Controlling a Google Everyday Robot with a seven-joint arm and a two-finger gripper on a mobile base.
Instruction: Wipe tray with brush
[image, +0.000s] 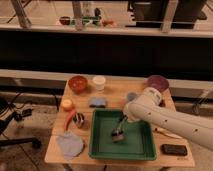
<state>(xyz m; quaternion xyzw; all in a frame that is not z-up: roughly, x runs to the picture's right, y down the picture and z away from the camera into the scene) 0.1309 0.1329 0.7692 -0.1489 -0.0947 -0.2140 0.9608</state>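
The green tray (136, 144) lies on the front middle of the wooden table. Inside it, the brush (118, 133) rests with its pale bristle head down on the tray floor, left of centre, and its thin dark handle slants up to the right. My gripper (123, 121) is shut on that handle, just above the tray's back part. The white arm reaches in from the right edge of the view and covers the tray's back right corner.
Behind the tray sit a red bowl (78, 83), a white cup (99, 82), a purple bowl (157, 82) and a blue-grey pad (98, 102). On the left lie an orange object (66, 104) and a grey cloth (70, 144). A black block (174, 149) lies right.
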